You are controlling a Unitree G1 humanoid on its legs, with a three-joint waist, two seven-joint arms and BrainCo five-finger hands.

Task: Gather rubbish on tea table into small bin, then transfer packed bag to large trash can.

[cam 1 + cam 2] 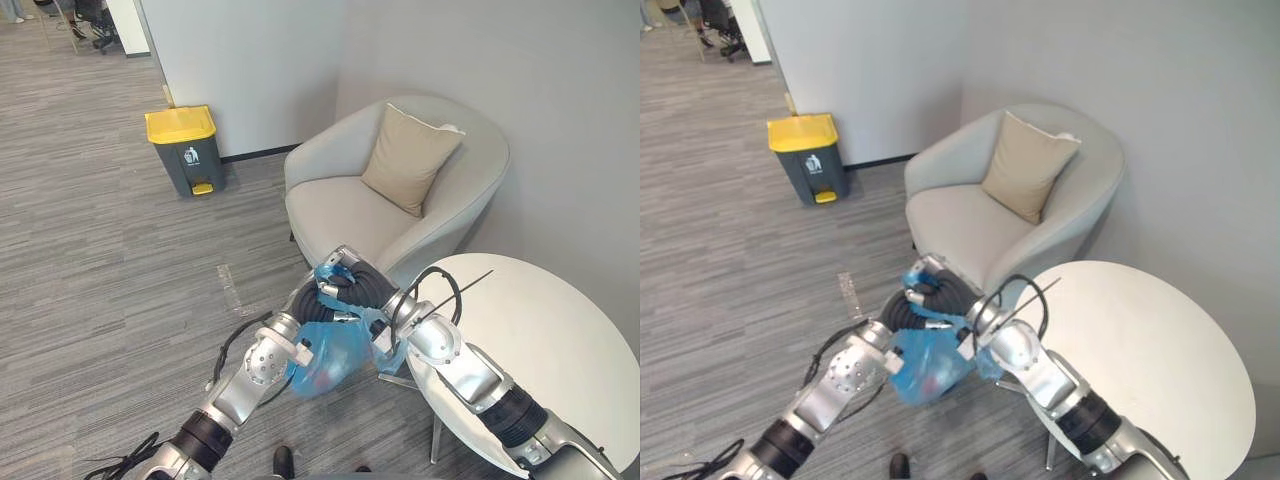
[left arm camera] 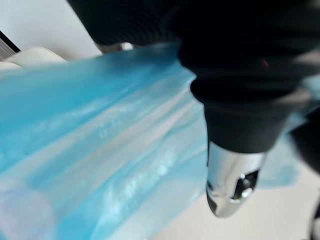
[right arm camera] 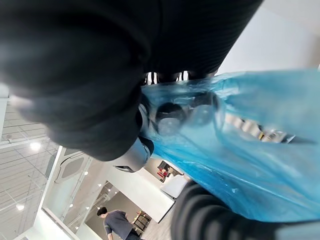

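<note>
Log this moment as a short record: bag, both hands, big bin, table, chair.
bag: blue bag, filled, hanging from the hands
right hand: fingers curled on the bag's top
left hand: at the bag's top too
large trash can: grey, yellow lid closed, by the far wall
tea table: white, round, on the robot's right
armchair: grey, beige cushion on it

Counting now, two hands of mine, left hand (image 1: 312, 303) and right hand (image 1: 362, 283), one blue bag (image 1: 325, 368), one yellow-lidded trash can (image 1: 185, 150), one armchair (image 1: 330, 205), one cushion (image 1: 408, 158), one round worktop (image 1: 540, 330), more than one person (image 3: 116, 220).
</note>
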